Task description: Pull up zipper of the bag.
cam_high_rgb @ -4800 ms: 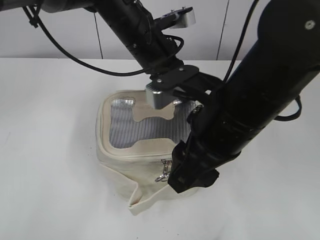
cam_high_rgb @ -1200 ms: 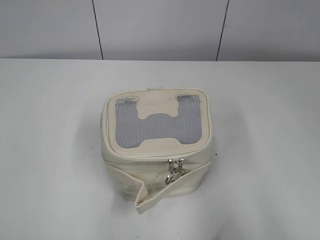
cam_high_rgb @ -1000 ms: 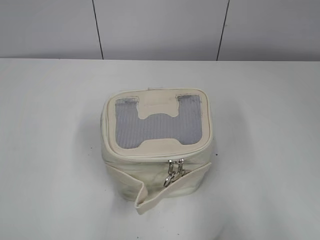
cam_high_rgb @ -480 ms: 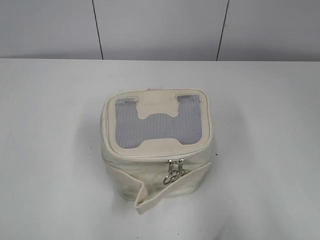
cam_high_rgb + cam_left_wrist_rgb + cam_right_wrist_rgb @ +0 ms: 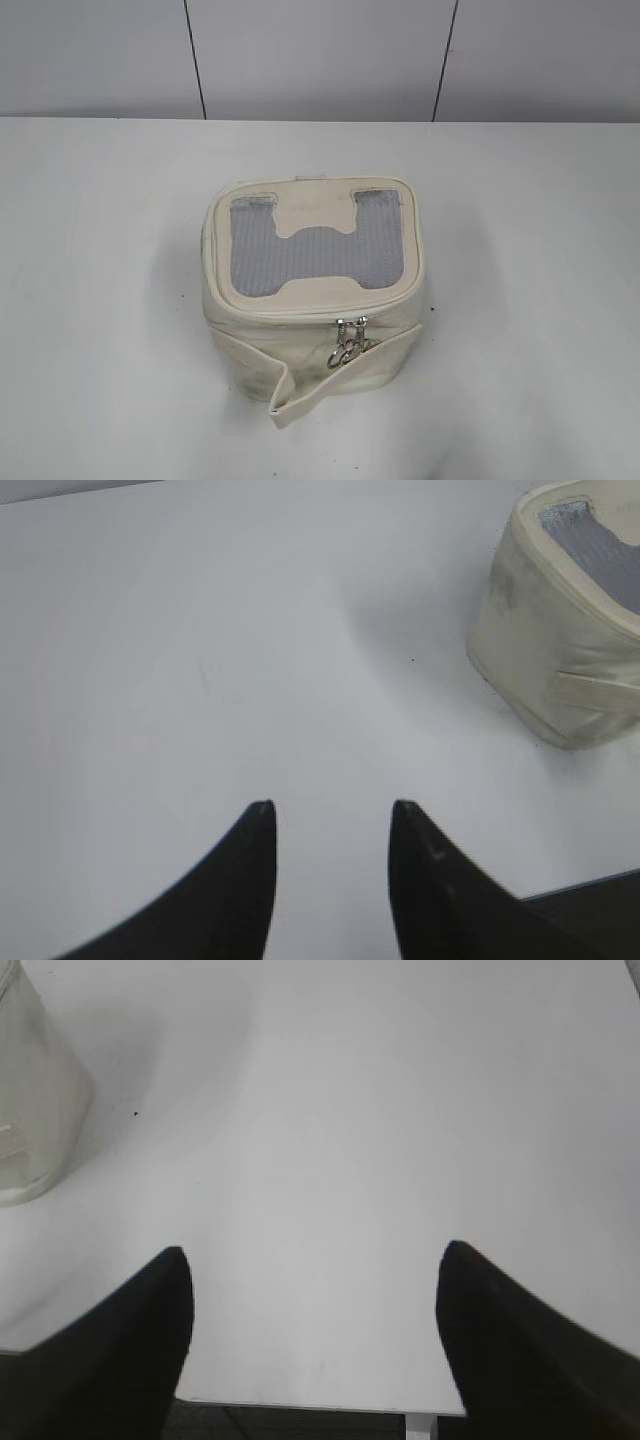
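Observation:
The cream bag (image 5: 315, 355) stands upright in the middle of the white table, its cream top panel with the H-shaped grey mesh window facing up. The zipper (image 5: 300, 312) runs round the top rim, and its two silver ring pulls (image 5: 347, 345) hang together at the front. A loose cream strap (image 5: 290, 395) droops at the front. Neither arm shows in the exterior view. My left gripper (image 5: 330, 805) is open and empty above bare table, with the bag (image 5: 560, 650) far off at its upper right. My right gripper (image 5: 312, 1250) is wide open and empty, with the bag's side (image 5: 30, 1110) at the left edge.
The white table (image 5: 100, 250) stretches round the bag on all sides. A grey panelled wall (image 5: 320, 55) rises behind it. The table's near edge (image 5: 300, 1403) shows just below my right gripper's fingers, and a dark corner (image 5: 590, 890) lies by my left gripper.
Earlier both arms were over the bag, the right one down at the ring pulls. They have since withdrawn out of the exterior view. Over the last second nothing has moved.

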Action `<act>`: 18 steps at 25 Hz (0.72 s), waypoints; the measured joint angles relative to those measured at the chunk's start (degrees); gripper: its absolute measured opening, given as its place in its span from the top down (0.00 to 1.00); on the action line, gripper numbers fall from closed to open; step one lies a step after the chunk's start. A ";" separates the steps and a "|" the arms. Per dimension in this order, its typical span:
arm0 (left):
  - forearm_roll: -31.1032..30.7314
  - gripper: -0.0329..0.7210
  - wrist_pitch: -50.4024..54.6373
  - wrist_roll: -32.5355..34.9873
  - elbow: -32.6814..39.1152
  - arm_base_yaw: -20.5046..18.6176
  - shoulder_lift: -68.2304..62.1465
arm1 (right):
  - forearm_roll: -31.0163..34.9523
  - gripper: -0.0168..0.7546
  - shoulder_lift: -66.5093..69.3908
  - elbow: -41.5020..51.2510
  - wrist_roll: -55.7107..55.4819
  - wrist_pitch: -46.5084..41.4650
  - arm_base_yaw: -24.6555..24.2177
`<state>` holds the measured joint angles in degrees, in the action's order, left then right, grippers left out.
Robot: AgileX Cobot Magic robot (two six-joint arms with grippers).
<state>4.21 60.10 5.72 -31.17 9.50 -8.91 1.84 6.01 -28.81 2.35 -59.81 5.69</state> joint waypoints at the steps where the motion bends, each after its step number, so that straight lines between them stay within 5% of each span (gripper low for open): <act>1: 0.00 0.56 0.00 0.00 0.00 -0.59 0.00 | 0.00 0.22 0.00 0.00 0.00 0.00 -0.77; 8: 0.00 0.56 0.00 0.00 0.00 -7.16 3.62 | 0.00 0.22 -1.36 0.00 0.06 0.00 -6.20; 18: 0.02 0.57 0.21 0.00 0.00 -8.12 9.23 | 0.00 0.22 -6.33 0.00 0.06 -0.13 -6.15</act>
<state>4.23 60.31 5.72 -31.17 1.38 0.32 1.84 -0.32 -28.81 2.41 -59.94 -0.47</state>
